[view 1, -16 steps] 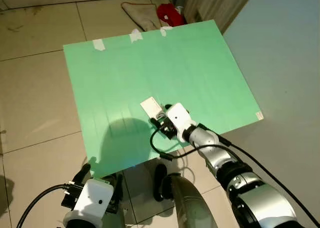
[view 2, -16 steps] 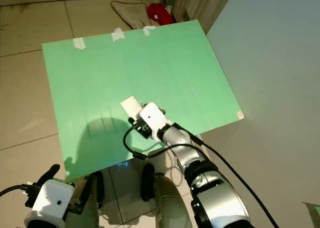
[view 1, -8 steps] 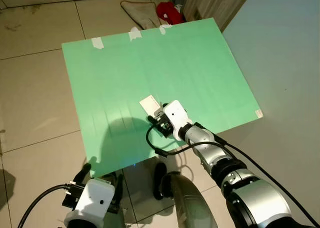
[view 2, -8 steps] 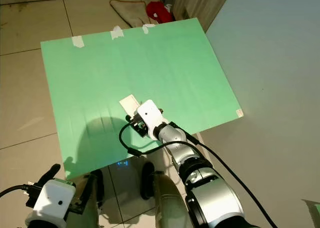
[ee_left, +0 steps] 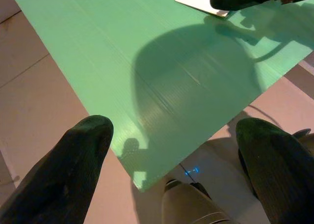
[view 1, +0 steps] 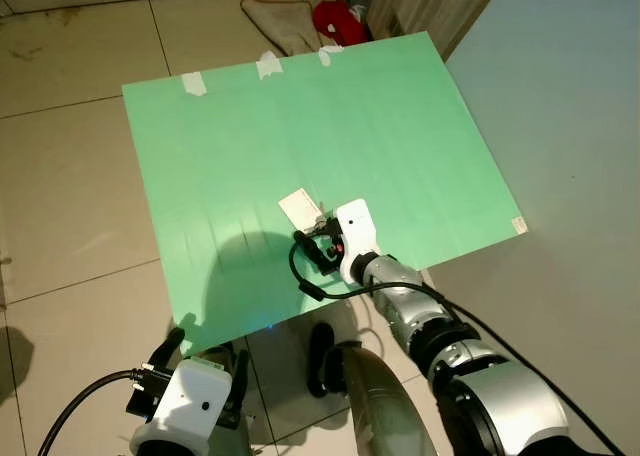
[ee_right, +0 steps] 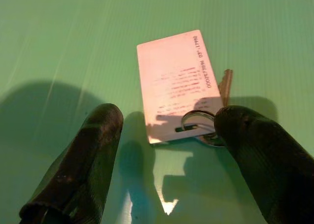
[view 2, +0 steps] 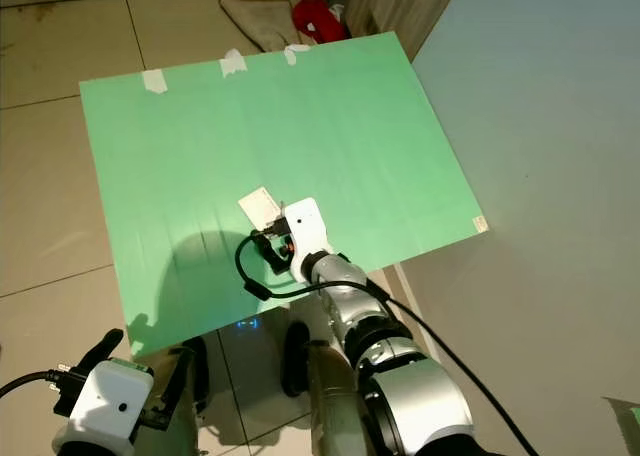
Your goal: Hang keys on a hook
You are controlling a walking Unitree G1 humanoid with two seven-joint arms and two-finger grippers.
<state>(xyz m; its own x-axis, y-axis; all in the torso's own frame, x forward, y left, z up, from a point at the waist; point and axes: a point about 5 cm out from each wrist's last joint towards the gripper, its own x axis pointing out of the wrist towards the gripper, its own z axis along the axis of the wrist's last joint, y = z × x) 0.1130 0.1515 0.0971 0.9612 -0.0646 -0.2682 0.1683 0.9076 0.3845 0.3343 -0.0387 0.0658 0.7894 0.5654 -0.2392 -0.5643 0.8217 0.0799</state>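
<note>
Tiled floor (view 1: pixel 70 156) with a green sheet (view 1: pixel 400 146) taped flat on a table above it; a cloth (view 1: pixel 280 21) and a red item (view 1: pixel 340 23) lie beyond its far edge. Right arm stretched forward and down over the sheet's near part, right gripper (ee_right: pixel 167 145) fingers spread wide, straddling the near end of a white card (ee_right: pixel 176 84). Key ring (ee_right: pixel 198 123) and key (ee_right: pixel 225 84) lie on the sheet, attached to the card, one finger just beside the ring. Left gripper (ee_left: pixel 176 165) hangs low over the sheet's near edge, fingers wide apart, holding nothing.
</note>
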